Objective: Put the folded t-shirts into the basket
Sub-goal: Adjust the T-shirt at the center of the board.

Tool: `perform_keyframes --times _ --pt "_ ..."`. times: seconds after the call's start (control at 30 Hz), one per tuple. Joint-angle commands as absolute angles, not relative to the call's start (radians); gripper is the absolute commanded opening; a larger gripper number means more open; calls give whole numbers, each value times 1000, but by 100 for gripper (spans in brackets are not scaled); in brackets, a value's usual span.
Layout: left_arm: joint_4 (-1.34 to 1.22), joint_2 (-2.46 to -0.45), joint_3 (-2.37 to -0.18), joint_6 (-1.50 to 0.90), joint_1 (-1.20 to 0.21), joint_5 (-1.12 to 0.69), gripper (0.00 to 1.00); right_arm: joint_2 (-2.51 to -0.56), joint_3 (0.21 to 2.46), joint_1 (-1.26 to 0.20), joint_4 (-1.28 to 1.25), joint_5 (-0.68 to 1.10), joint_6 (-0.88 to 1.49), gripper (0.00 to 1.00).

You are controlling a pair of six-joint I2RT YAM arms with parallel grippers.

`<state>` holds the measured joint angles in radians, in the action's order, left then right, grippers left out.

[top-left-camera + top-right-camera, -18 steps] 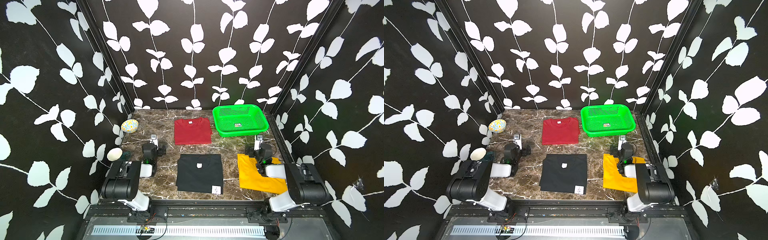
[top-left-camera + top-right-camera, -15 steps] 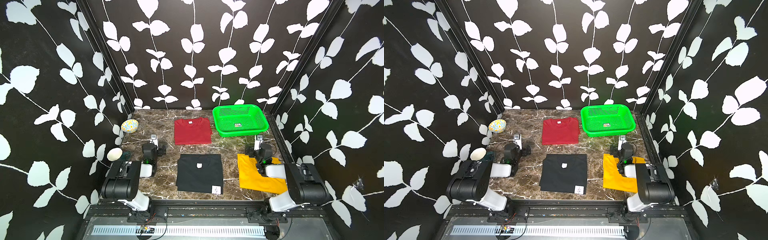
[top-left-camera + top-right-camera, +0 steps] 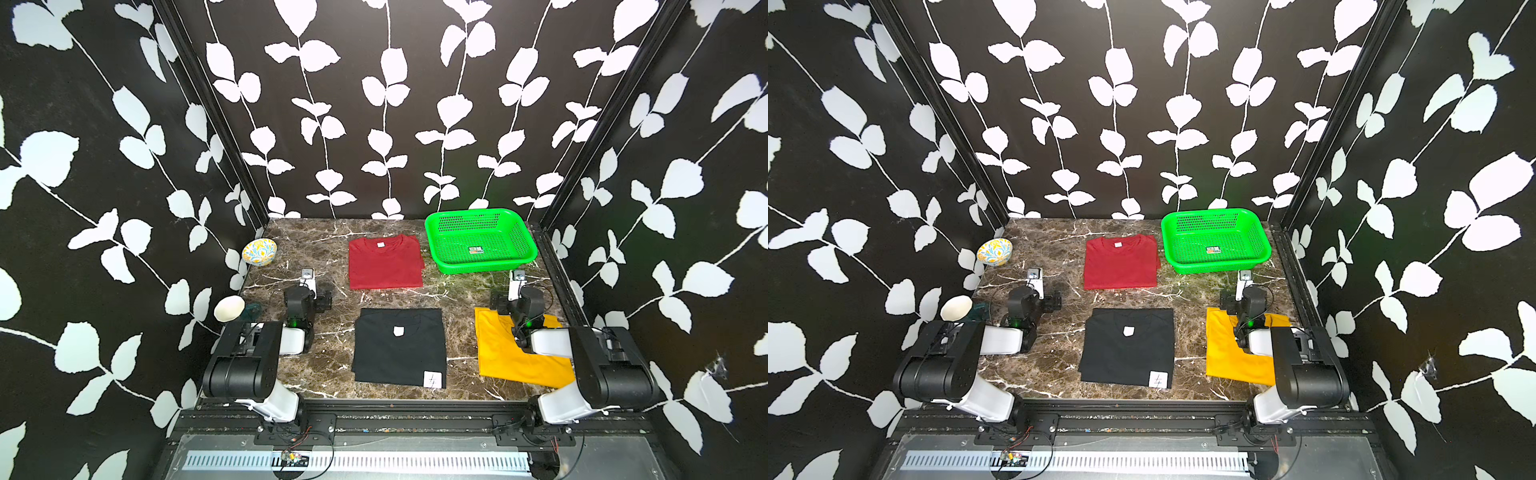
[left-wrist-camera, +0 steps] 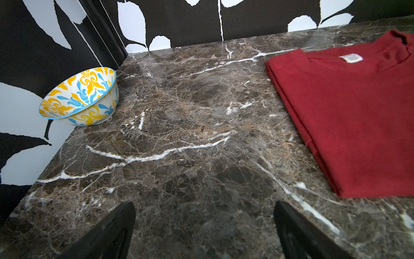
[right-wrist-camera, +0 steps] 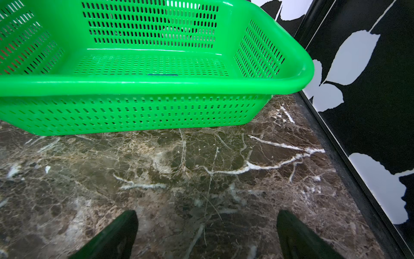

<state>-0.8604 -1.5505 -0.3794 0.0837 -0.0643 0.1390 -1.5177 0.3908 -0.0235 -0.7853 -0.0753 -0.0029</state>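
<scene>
The left arm [image 3: 266,353] and the right arm [image 3: 582,357] are folded low near their bases. The left gripper [image 4: 204,203] and the right gripper [image 5: 207,212] are pointed forward and held wide apart, with nothing gripped between the dark fingers [image 4: 116,228].

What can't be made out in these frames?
- yellow tee: part hidden under the right arm, both top views.
- basket sticker: too small to read, top views.
- red tee: cut off by left wrist frame edge.
- teal item by the left arm: mostly hidden, unidentifiable.
</scene>
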Motion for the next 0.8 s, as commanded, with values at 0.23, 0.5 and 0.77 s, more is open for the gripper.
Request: perform_keyframes --times 0.23,0.5,0.77 --pt "-889 -1547 -399 96 -60 143 98 -1185 764 -19 151 -149 154 99" --pt "-1011 -1530 -322 161 -60 -24 98 -999 814 -19 559 -241 291 98" --pt "-1022 -1439 -279 207 -59 -148 98 -794 707 -18 728 -207 571 99"
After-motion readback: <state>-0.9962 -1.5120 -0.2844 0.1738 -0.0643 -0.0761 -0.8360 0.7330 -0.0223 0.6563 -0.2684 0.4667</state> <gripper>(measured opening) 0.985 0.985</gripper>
